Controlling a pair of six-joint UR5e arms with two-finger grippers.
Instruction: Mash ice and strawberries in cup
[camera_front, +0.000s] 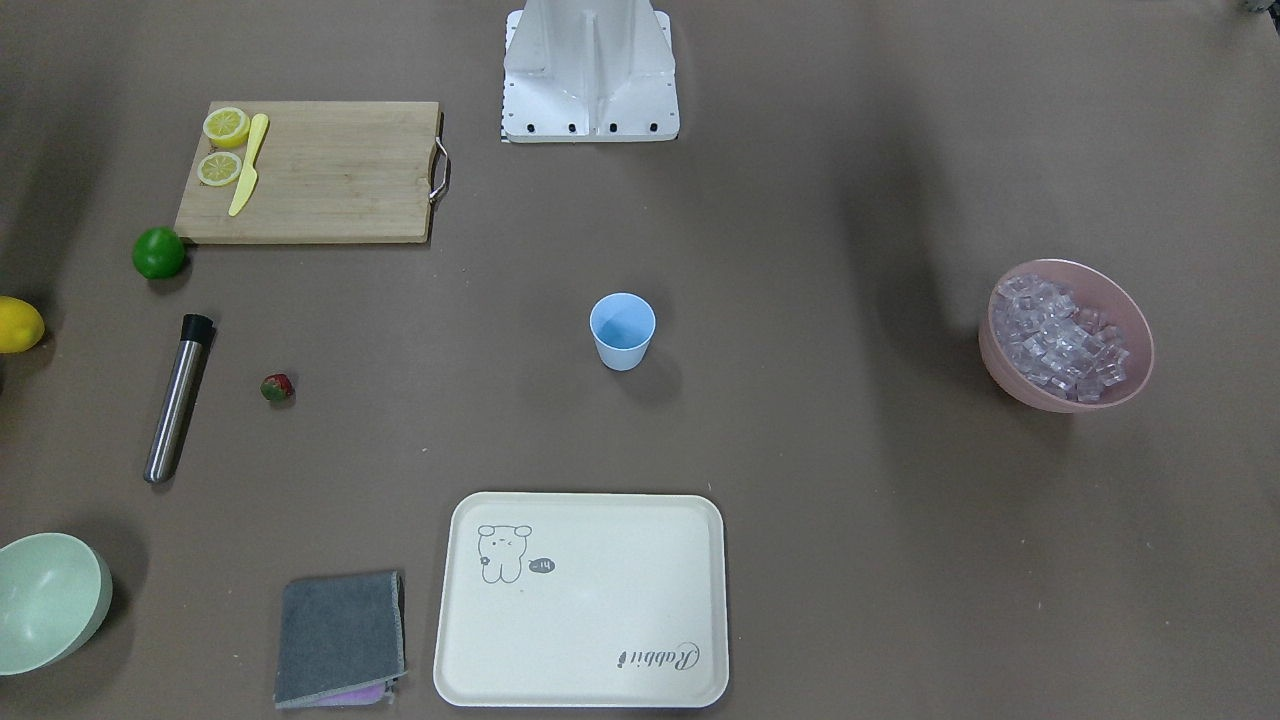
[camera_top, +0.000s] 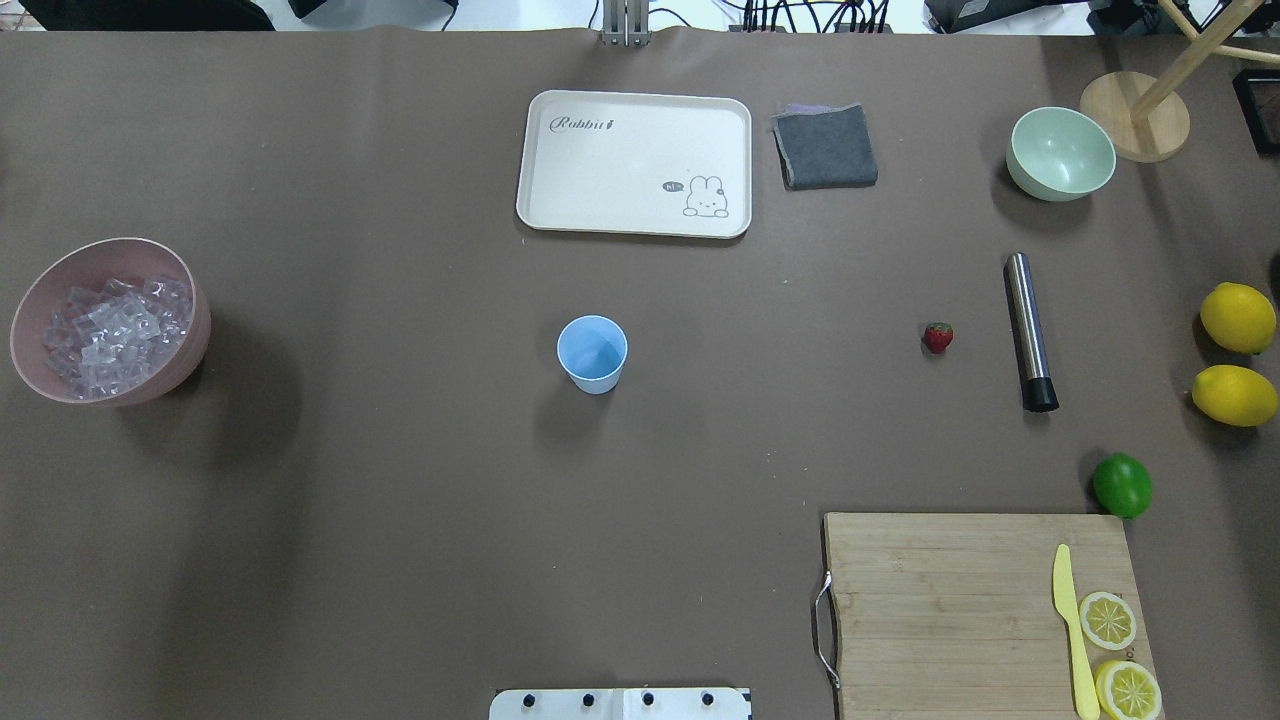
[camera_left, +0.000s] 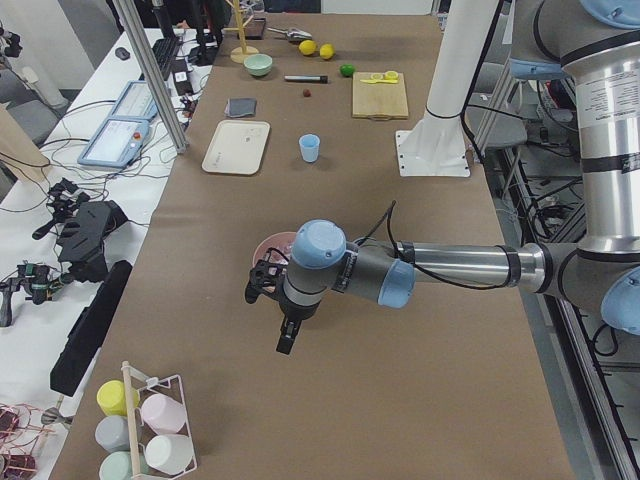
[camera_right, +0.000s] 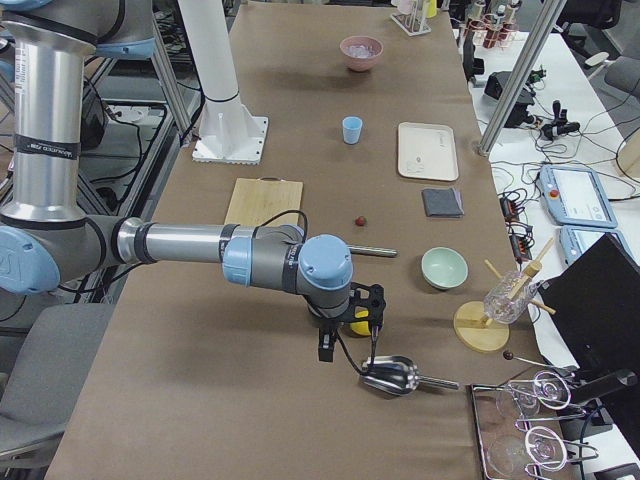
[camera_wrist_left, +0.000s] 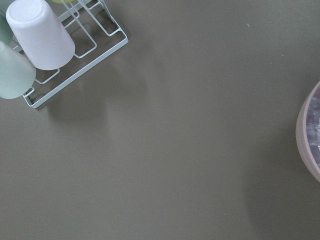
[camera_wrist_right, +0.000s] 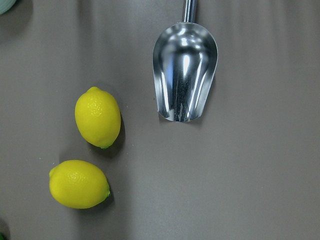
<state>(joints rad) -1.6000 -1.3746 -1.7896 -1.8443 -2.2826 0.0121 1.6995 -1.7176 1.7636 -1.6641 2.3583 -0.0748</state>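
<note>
Only the side views show us the left pincer (camera_left: 286, 340) and right pincer (camera_right: 347, 345); both are wide open. From above, we see the cup (camera_top: 592, 352).

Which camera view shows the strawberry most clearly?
Exterior front-facing: the strawberry lies unobstructed, red body and green top distinct. Overhead shows it similarly; side views show a tiny red dot; wrist views miss it.
</note>
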